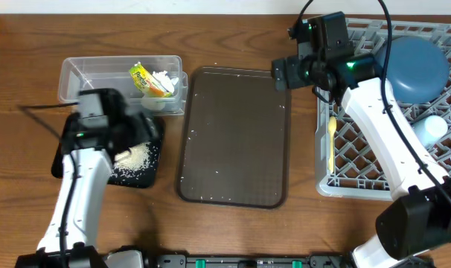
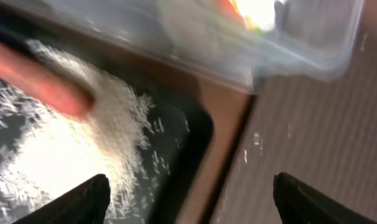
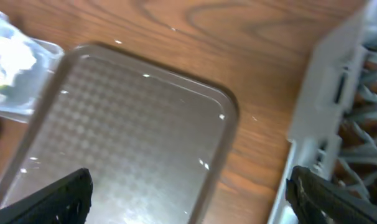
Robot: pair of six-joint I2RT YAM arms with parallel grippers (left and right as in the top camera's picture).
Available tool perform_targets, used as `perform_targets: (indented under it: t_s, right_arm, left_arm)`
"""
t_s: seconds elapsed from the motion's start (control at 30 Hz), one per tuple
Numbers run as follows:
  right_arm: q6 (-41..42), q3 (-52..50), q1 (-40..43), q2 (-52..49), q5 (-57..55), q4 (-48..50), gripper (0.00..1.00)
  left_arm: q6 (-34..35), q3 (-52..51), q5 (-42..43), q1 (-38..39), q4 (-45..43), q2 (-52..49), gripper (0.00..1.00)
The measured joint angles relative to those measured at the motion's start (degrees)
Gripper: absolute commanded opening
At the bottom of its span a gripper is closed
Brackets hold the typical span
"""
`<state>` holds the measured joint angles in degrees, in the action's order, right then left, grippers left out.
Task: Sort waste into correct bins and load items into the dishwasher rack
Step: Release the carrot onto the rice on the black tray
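Overhead view puts the dishwasher rack at 3 o'clock on the desk. The dark blue plate rests in the rack toward 1 o'clock, and the pale yellow spoon lies along its 9 o'clock edge. The clear tub at 10 o'clock holds the snack wrapper and tissue. Just beside it, toward 8 o'clock, the black tray carries a heap of rice.

From the left wrist, the carrot lies on that heap, and the left fingers hang spread wide above it, gripping nothing. The right fingers are likewise parted and empty over the 1 o'clock corner of the brown serving tray. That tray bears only a few stray grains.

Those grains look too small and light to pinch cleanly. The serving tray itself seems stiff and light with a thin, slick rim, so a firm hold on a short edge and a tip toward the black tray would likely serve better.
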<state>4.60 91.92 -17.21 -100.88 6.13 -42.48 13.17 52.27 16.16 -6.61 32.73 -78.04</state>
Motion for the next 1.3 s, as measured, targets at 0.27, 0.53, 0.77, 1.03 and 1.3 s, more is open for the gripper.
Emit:
perform_targets:
  t_s: [0.27,0.53,0.77,1.03,1.3]
  right_arm:
    - [0.46,1.62,6.73,-0.02,3.82,-9.57,0.99]
    - [-0.39,3.08,17.11,-0.02,3.17,-20.46,0.99]
    - [-3.21,3.15,18.12,0.0,3.1,-20.61,0.99]
    - [-3.98,3.15,18.4,1.84,3.13,-18.25,0.99]
    - [-3.54,3.1,22.43,10.71,3.34,-18.03,0.99]
  left_arm:
    - [-3.63,9.92,-4.31,3.82,23.37,-0.61,0.86]
    - [-5.31,12.55,-6.6,3.82,30.49,-0.61,0.86]
    - [-5.68,12.55,-8.04,3.82,30.23,-0.61,0.86]
    - [-6.34,12.55,-9.55,3.82,29.35,1.51,0.86]
    - [-7.69,12.13,-10.56,3.82,25.03,15.91,0.86]
